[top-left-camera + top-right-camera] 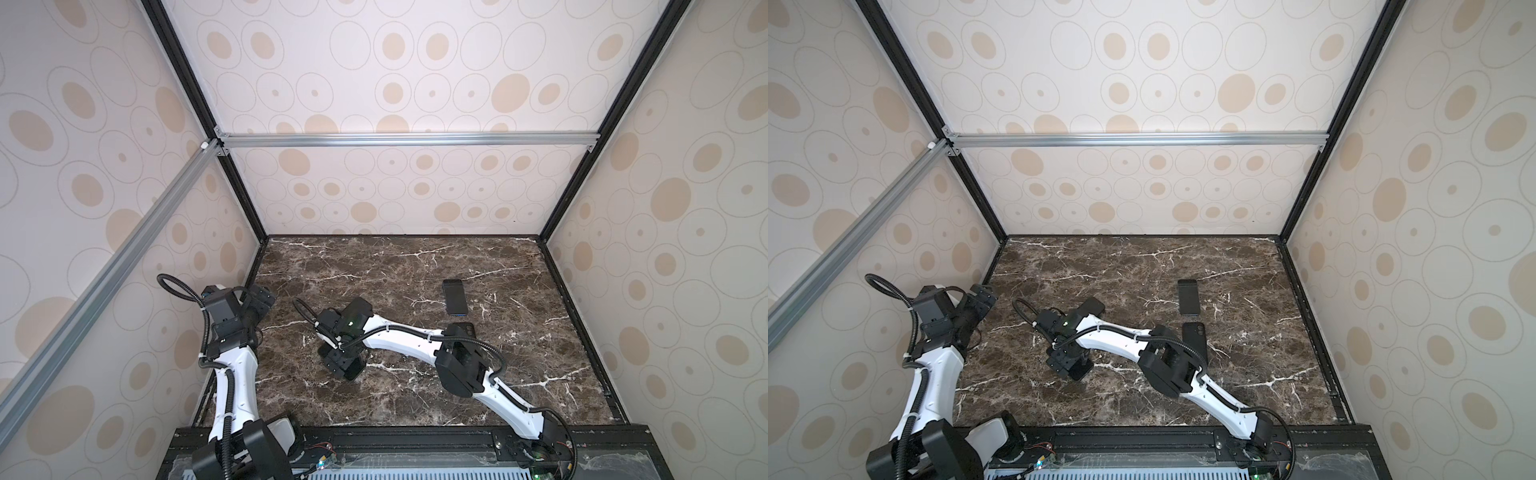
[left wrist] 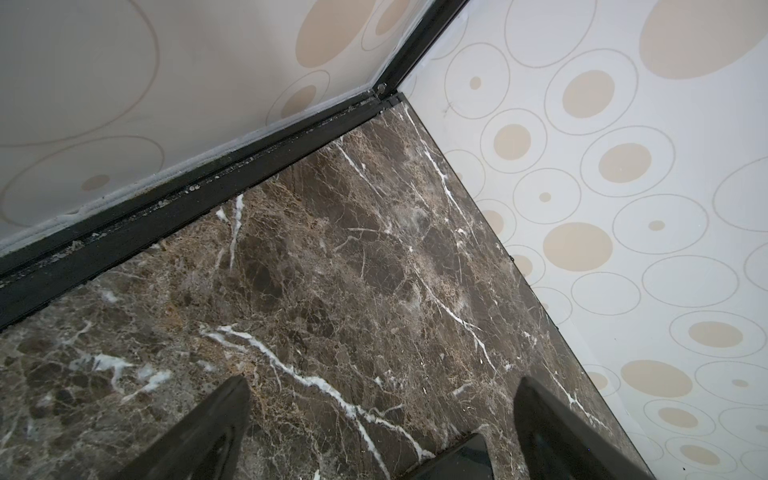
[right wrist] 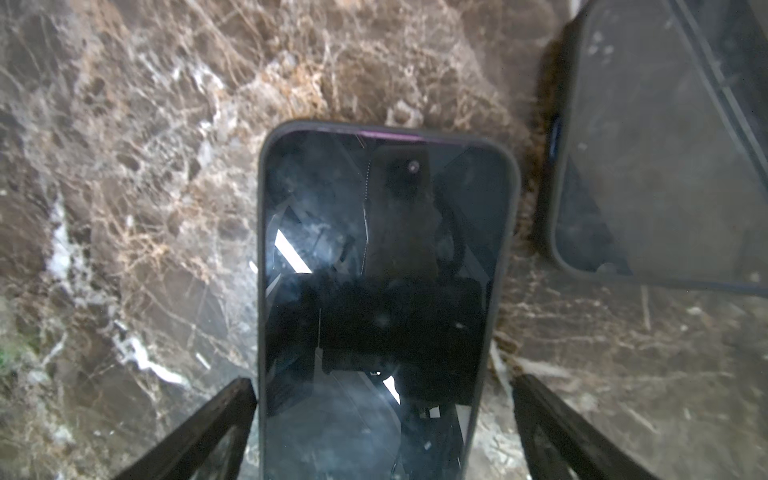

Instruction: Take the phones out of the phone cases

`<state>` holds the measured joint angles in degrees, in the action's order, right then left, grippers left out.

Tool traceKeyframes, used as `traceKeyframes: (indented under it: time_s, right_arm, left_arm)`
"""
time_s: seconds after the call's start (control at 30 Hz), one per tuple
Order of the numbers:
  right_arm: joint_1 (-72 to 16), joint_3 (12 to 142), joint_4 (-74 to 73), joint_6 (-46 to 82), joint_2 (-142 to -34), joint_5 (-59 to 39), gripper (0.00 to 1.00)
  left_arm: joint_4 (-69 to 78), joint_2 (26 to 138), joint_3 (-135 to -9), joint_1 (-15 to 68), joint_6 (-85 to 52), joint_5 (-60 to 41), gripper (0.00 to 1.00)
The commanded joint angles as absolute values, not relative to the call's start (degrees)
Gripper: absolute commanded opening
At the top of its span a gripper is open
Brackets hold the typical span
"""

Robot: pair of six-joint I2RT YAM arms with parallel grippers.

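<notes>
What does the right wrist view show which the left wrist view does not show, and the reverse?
Only right wrist: a cased phone lying within the open right gripper. Only left wrist: a corner of patterned walls beyond the open left gripper. Both: the marble table and a dark device.

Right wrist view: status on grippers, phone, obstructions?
Left gripper open, empty, by table corner. Right gripper open, straddling phone, no grip. Phone in its case, screen up, flat. Second dark device alongside, apart.
</notes>
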<state>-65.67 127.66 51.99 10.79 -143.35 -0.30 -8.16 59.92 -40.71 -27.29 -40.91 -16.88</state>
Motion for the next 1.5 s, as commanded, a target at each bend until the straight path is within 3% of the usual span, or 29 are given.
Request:
traceKeyframes:
  time_s: [0.0, 0.67, 1.0, 1.27, 1.47]
  right_arm:
    - [-66.7, 129.5, 55.0, 10.0, -145.6, 0.0, 0.99]
    - [-67.9, 130.6, 59.6, 10.8, -148.0, 5.0, 0.81]
    - [-68.3, 116.8, 54.6, 12.9, -135.8, 4.1, 0.75]
    - [-66.1, 95.0, 44.8, 20.6, -120.7, 5.9, 0.75]
    - [-58.0, 75.3, 29.2, 29.3, -109.1, -1.2, 0.75]
  left_arm:
    - [-6.7, 59.5, -40.2, -27.6, -41.3, -17.7, 0.99]
    - [-6.3, 58.6, -38.1, -27.7, -40.6, -15.4, 0.99]
    - [-7.1, 58.6, -38.5, -26.7, -38.3, -14.6, 0.99]
    - [-4.9, 62.0, -40.0, -10.3, -39.1, -6.9, 0.99]
    - [-0.7, 67.4, -41.4, 3.0, -41.7, -6.0, 0.99]
